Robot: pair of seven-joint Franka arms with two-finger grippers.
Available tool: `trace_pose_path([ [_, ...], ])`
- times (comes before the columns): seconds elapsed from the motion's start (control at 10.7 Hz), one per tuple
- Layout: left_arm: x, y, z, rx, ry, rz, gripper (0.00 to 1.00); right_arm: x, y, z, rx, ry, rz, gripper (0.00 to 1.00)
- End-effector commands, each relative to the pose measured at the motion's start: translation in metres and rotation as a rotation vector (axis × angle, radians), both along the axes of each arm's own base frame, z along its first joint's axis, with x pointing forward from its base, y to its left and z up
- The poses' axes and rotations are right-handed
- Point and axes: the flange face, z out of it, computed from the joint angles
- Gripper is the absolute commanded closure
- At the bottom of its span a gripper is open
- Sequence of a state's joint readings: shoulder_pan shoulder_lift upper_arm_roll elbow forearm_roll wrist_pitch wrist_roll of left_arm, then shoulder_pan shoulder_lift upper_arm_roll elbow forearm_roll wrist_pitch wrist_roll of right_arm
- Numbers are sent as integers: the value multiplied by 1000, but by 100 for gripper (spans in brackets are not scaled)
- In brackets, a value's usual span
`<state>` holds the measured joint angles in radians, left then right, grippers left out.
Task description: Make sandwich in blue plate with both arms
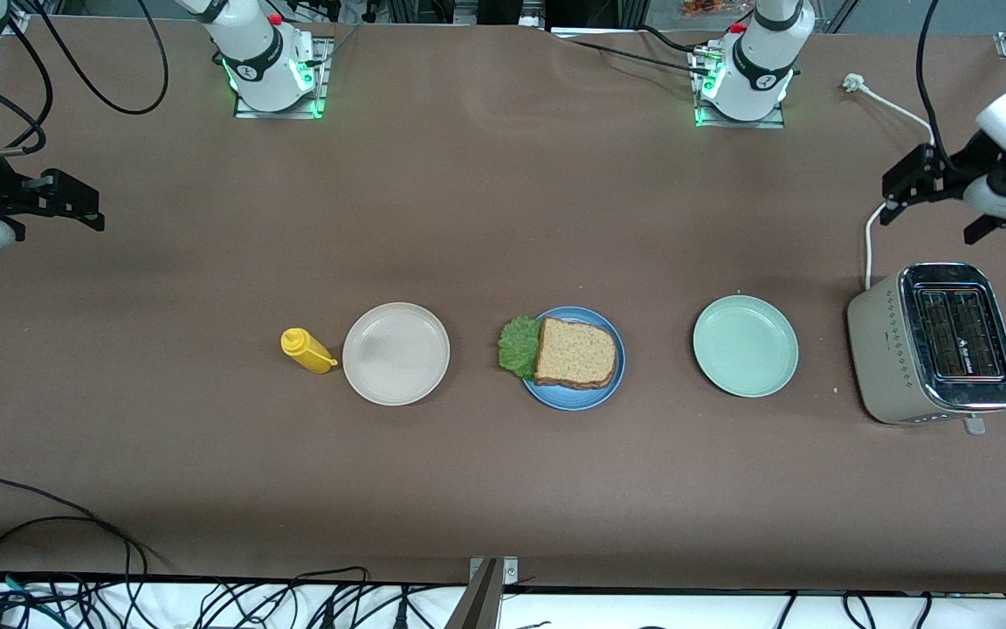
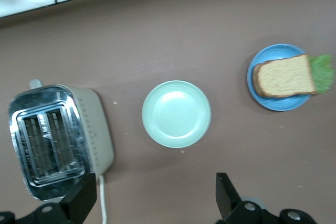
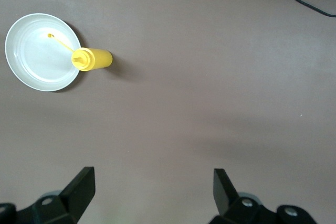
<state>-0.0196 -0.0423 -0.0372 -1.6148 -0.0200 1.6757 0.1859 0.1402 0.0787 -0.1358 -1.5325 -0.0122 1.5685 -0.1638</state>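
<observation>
My table (image 1: 503, 489): brown cloth top. Row across middle, from my right arm's end: yellow squeeze bottle (image 1: 306, 350) just beside beige-white plate (image 1: 396, 353); blue plate (image 1: 574, 358) with sandwich (image 1: 575, 353) on it; pale green plate (image 1: 745, 345); toaster (image 1: 935, 344) at my left arm's end, white cord (image 1: 868, 247) trailing from it.

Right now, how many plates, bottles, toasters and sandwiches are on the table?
Plates: 3 (white plate, blue plate, green plate)
Bottles: 1 (yellow bottle)
Toasters: 1 (toaster)
Sandwiches: 1 (sandwich, on the blue plate)
Total: 6
</observation>
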Motion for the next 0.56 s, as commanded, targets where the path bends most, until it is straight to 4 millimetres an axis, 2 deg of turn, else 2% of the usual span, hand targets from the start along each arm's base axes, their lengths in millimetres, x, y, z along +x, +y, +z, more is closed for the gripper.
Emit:
trace_pose_path([
  [0.0, -22, -2, 7, -65, 56, 133, 0, -2, 2, 5, -41, 1, 14, 0],
  [0.19, -23, -2, 7, -63, 74, 153, 0, -1, 16, 3, -87, 4, 44, 0],
  [0.47, -24, -2, 6, -61, 80, 154, 0, 0, 18, 3, -94, 2, 51, 0],
])
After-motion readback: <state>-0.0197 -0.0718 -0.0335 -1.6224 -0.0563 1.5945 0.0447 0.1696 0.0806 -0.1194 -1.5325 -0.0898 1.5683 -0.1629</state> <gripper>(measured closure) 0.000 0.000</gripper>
